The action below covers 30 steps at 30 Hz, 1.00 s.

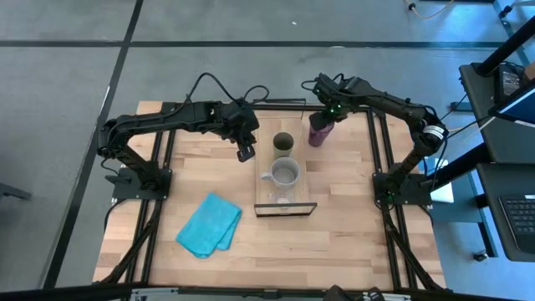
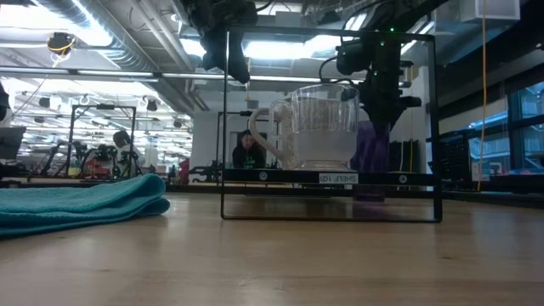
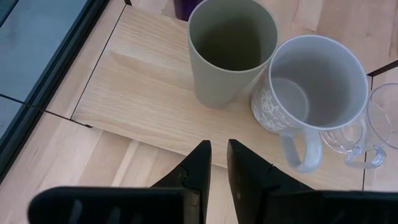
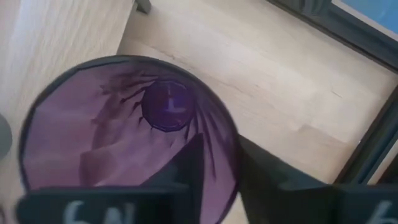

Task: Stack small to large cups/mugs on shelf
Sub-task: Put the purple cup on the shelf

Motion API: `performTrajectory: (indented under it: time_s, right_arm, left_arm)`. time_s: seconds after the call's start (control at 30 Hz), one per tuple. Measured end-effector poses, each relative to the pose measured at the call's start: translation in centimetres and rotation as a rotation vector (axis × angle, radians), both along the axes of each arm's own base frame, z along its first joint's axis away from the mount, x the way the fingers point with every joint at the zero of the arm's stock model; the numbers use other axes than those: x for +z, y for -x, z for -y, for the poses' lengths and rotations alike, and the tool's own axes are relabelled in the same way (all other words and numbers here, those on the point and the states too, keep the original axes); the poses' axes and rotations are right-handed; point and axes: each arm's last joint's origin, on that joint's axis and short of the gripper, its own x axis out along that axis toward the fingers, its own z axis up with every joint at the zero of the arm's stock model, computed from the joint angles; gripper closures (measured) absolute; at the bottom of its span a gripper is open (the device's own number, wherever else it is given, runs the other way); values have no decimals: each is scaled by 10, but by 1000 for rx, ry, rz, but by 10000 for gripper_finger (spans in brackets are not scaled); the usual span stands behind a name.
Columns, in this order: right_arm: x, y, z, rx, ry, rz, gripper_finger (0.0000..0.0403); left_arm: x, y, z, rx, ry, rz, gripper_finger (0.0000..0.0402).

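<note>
The shelf [image 1: 266, 191] is a light-wood board in a black frame at the table's middle. On it, from far to near, stand the olive cup [image 1: 283, 143], the grey handled mug [image 1: 286, 174] and the tiny clear glass [image 1: 282, 199], each on its base. They also show in the left wrist view: cup [image 3: 232, 50], mug [image 3: 317, 81], glass [image 3: 382, 118]. My left gripper [image 1: 245, 153] hovers empty just left of the shelf, its fingers [image 3: 198, 163] nearly together. My right gripper [image 1: 326, 113] is closing on the purple tumbler [image 1: 318, 131], right of the shelf's far end. My right gripper has its fingers astride the tumbler's rim [image 4: 231, 163], one finger [image 4: 186, 163] inside the tumbler and the other finger [image 4: 270, 171] outside. The fingers come from above, pointing down. The tumbler stays upright with its mouth up; whether its base [image 2: 370, 191] touches the table I cannot tell.
A turquoise cloth [image 1: 209, 224] lies folded on the table's near left, also in the low view [image 2: 76, 200]. The shelf's black frame [image 2: 438, 127] rises above the board. Bare tabletop [image 1: 351, 226] lies to the near right.
</note>
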Motion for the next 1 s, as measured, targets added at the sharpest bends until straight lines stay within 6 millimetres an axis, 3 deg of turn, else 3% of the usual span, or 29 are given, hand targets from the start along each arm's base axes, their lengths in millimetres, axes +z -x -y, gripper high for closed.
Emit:
performTrajectory:
  time_s: [0.2, 0.4, 0.73, 1.0]
  right_arm:
    - [1, -1, 0, 8, 2, 18, 387]
    - [12, -3, -1, 47, 16, 34, 387]
    - [77, -1, -4, 78, 47, 106, 392]
    - [130, -8, -3, 57, 191, 270, 392]
  left_arm:
    - [0, 0, 0, -1, 0, 0, 355]
    - [0, 0, 0, -1, 2, -5, 355]
    - [0, 0, 0, -1, 2, -5, 355]
    - [0, 0, 0, -1, 2, -4, 355]
